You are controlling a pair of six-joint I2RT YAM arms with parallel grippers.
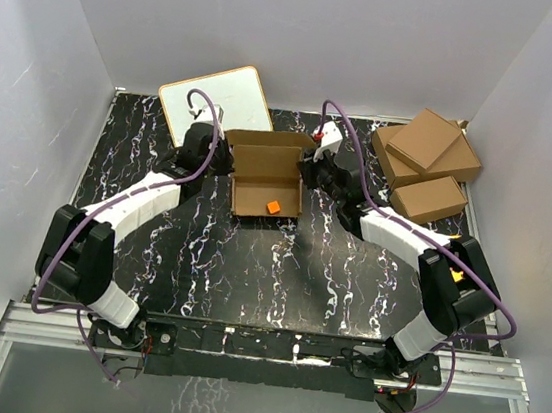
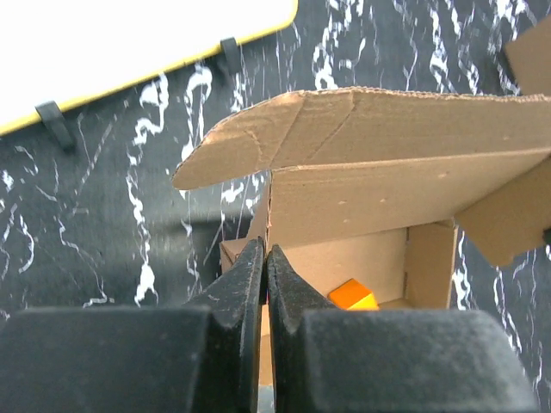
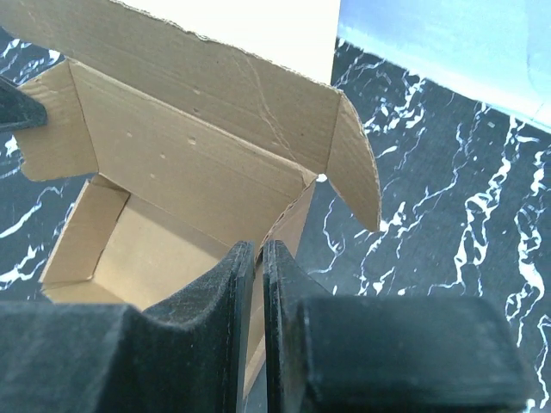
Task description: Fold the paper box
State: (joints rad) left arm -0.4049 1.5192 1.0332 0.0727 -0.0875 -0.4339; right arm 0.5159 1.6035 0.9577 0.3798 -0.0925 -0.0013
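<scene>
The paper box (image 1: 267, 161) stands open in the middle of the black marbled table, its lid flap raised at the far side. An orange cube (image 1: 273, 206) lies on its floor near the front. My left gripper (image 1: 229, 165) is at the box's left side. In the left wrist view that gripper (image 2: 265, 251) is shut on the left edge of the box's raised lid, with the orange cube (image 2: 355, 295) just inside. My right gripper (image 1: 308, 170) is at the right side. The right wrist view shows it (image 3: 258, 248) shut on the right edge of the raised lid.
A white board with a yellow rim (image 1: 217, 99) lies at the back left, also in the left wrist view (image 2: 129, 43). Three larger brown cartons (image 1: 425, 159) are piled at the back right. White walls enclose the table.
</scene>
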